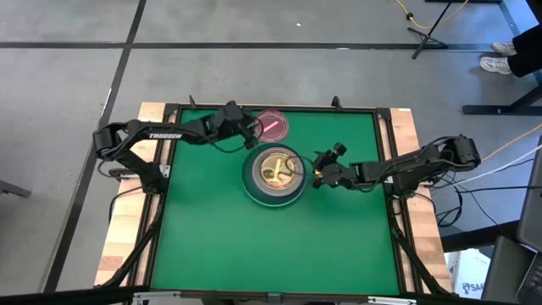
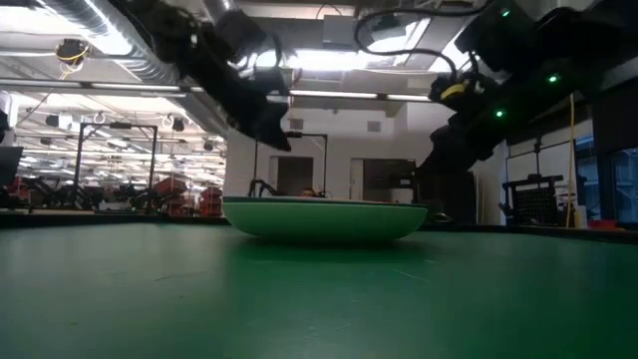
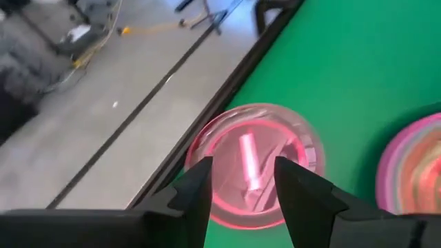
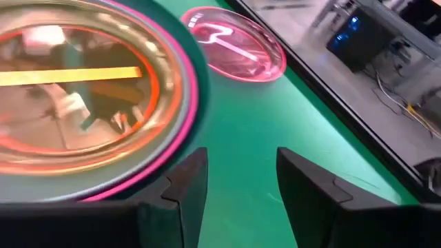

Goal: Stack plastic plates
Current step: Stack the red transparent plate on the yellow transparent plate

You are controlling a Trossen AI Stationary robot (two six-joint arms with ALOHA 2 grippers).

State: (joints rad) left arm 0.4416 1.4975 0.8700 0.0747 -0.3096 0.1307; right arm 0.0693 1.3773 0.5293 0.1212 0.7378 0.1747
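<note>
I am hovering my left hand [image 3: 241,189] with its fingers spread apart and holding nothing, above and just to the left of the small round translucent pink plastic plate [image 3: 253,165], which is lying flat on the green surface [image 1: 212,237] close to the far dark frame edge. Just beside my left hand, toward the middle of the surface, the stack of round plastic plates [image 1: 273,175] is sitting: a dark green one outermost, a hot pink rim and paler rings inside it, and a translucent amber one on top. My right hand [image 4: 234,179] is waiting on the opposite side of that stack, also parted and empty, with the stack's rim just ahead of its fingers.

I am judging the pink plate to be the last loose one, so the risks are in the pickup. The plate is thin and flat, so my fingers may be sliding over the rim instead of catching it, or pushing it against the frame edge just beyond it. A pinch on one edge could let it tilt and slip out on the way over. Lowering it off-centre could leave it resting crooked on the amber plate, and swinging too low could nudge the stack.

The only writing I am reading is "TROSSEN", in white on my left arm [image 1: 161,135].
</note>
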